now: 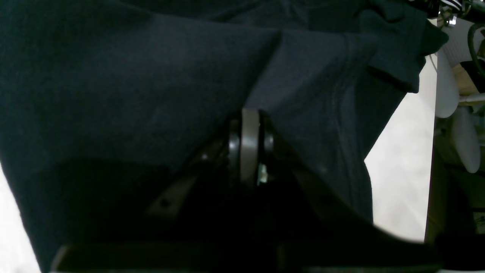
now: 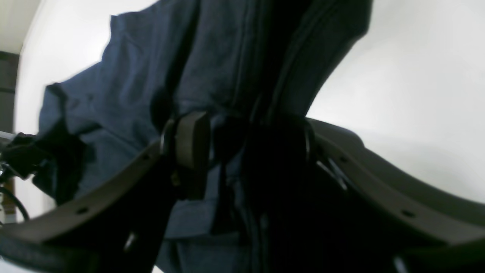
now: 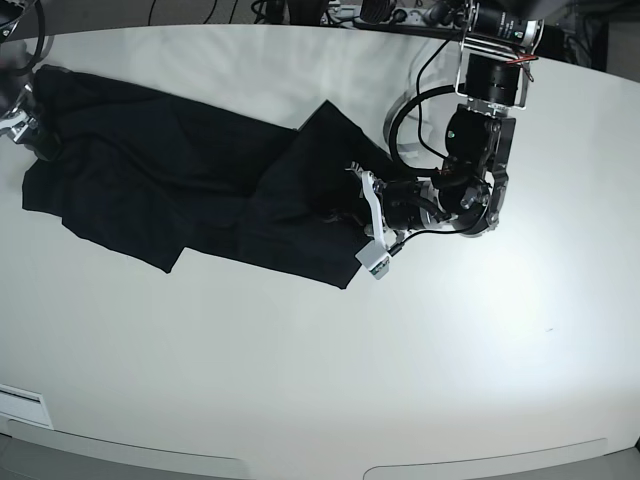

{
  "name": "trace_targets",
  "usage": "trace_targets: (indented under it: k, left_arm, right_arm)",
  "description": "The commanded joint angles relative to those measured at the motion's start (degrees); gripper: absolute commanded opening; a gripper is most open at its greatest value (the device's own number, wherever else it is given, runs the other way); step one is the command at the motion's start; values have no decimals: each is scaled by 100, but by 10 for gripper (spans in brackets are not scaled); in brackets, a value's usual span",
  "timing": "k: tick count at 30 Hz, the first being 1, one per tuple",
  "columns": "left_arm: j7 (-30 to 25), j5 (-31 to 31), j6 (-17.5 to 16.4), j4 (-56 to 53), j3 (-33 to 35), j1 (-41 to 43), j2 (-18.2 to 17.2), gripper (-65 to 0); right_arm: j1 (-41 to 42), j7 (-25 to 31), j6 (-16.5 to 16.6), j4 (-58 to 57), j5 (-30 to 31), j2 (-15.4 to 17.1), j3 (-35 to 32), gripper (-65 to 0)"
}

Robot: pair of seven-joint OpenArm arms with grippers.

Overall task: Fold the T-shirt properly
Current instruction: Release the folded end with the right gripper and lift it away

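The T-shirt (image 3: 170,185) lies stretched along the table (image 3: 320,380), long axis running between the arms. The left gripper (image 3: 362,215) is pinched closed on one end, the right gripper (image 2: 242,148) part open at the opposite end.

Robotics lab setup, broad white table (image 3: 300,360), cables (image 3: 400,15) and equipment crowding its far edge, bare two-arm rig mounted at the tabletop

We see the T-shirt (image 3: 160,170) as soft, matt black cloth with a faintly fuzzy weave, the table (image 3: 420,360) as smooth white with a slight sheen, and the left gripper (image 1: 250,146) as black with whitish fingers.
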Motion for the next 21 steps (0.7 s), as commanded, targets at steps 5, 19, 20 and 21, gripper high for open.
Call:
trace_targets:
  k: [5,19,20,21]
  left_arm:
    - [109,57,52,55,0,-96,-33,-650]
    - [133,-216,52,55,-44,-243,-35,-650]
    - [131,-273,52,55,-72,-289,-33,-650]
    - [133,-365,52,57,-101,-348,-33,-650]
  right_arm:
    - [81,-66,6,46,79,-116,-247,-320]
    - [468,-24,6,63,-33,-146,-1067,-538]
    - [481,-24,6,63,-35,-116,-1067,-620]
    - [481,-22,6,66,-26,-74,-1067,-650]
